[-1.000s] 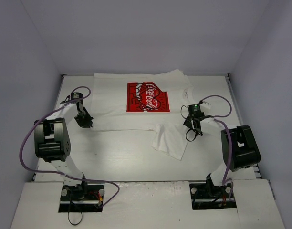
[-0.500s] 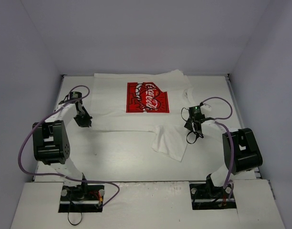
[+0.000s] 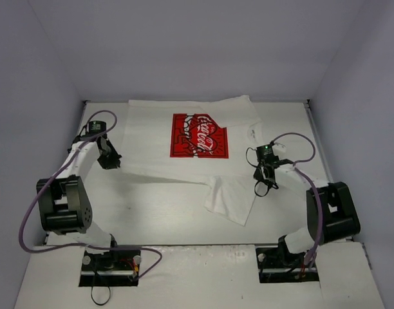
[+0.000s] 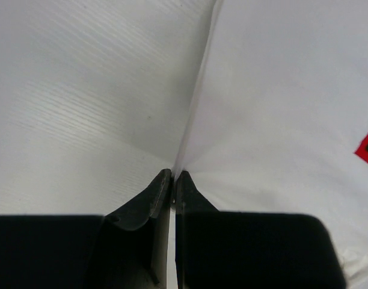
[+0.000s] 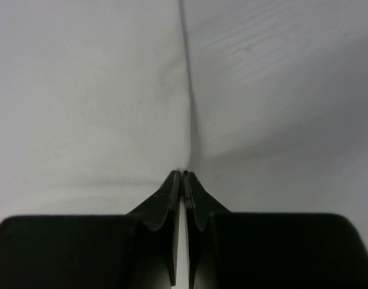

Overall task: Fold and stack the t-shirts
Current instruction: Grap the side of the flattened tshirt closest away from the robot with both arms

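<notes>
The white t-shirt (image 3: 152, 145) lies spread at the back of the table, its red graphic (image 3: 198, 135) facing up. My left gripper (image 3: 111, 162) is shut on its left edge, and in the left wrist view the cloth (image 4: 280, 108) rises from the closed tips of the left gripper (image 4: 173, 174). At the shirt's right side, my right gripper (image 3: 261, 175) is shut on that edge. In the right wrist view the fabric (image 5: 88, 90) runs up from the right gripper's (image 5: 184, 173) pinched tips. The near hem hangs slightly raised between both grips. A loose flap (image 3: 230, 201) lies forward.
The white table (image 3: 152, 215) is boxed in by pale walls at the back and on both sides. Both arm bases (image 3: 110, 261) sit at the near edge. Purple cables loop beside each arm.
My right gripper has shut on the shirt's right edge. The left gripper has risen with the cloth. The near hem has lifted and pulled taut.
</notes>
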